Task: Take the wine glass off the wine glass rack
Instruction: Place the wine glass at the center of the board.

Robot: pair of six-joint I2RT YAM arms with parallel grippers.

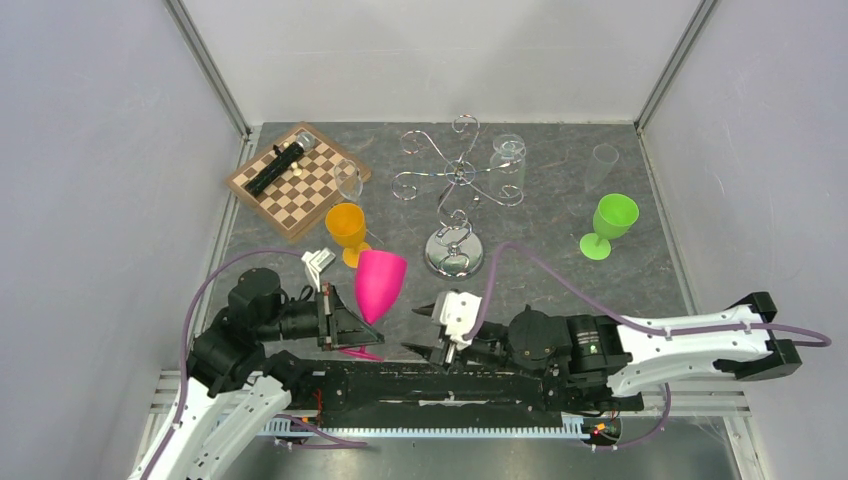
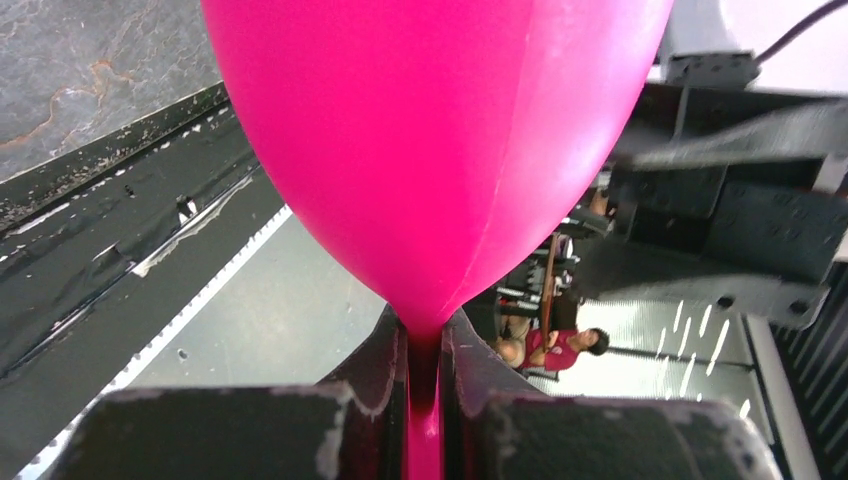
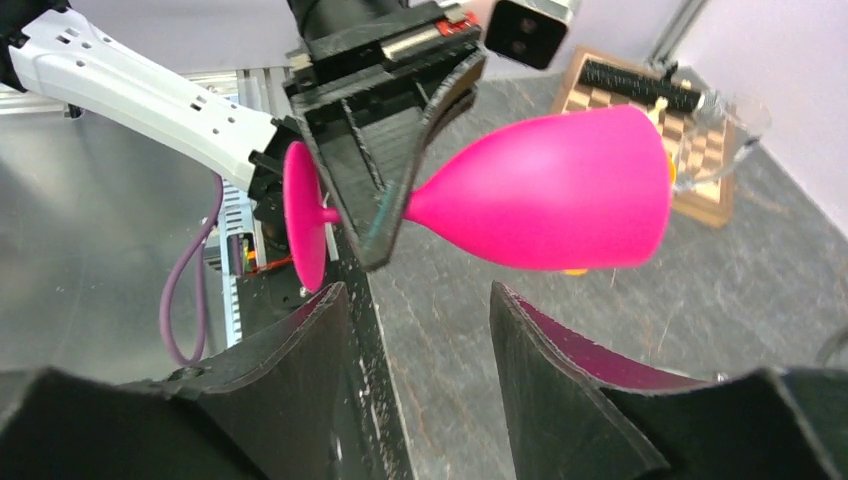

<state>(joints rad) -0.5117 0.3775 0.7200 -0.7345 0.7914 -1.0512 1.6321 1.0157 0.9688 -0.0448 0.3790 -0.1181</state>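
Observation:
My left gripper [image 1: 350, 325] is shut on the stem of a pink wine glass [image 1: 380, 283] and holds it above the table's near edge, bowl pointing away from the arm. The left wrist view shows the fingers [image 2: 385, 360] pinching the pink stem under the bowl [image 2: 430, 130]. The chrome wine glass rack [image 1: 455, 180] stands at the middle back, with a clear glass [image 1: 508, 152] at its right arm. My right gripper [image 1: 420, 331] is open and empty, just right of the pink glass [image 3: 550, 190], which it faces from the side [image 3: 415, 295].
A chessboard [image 1: 297, 180] with a black object lies at the back left, a clear glass [image 1: 349, 180] beside it. An orange glass [image 1: 347, 228] stands left of the rack. A green glass [image 1: 612, 222] and a clear glass [image 1: 603, 160] stand at the right.

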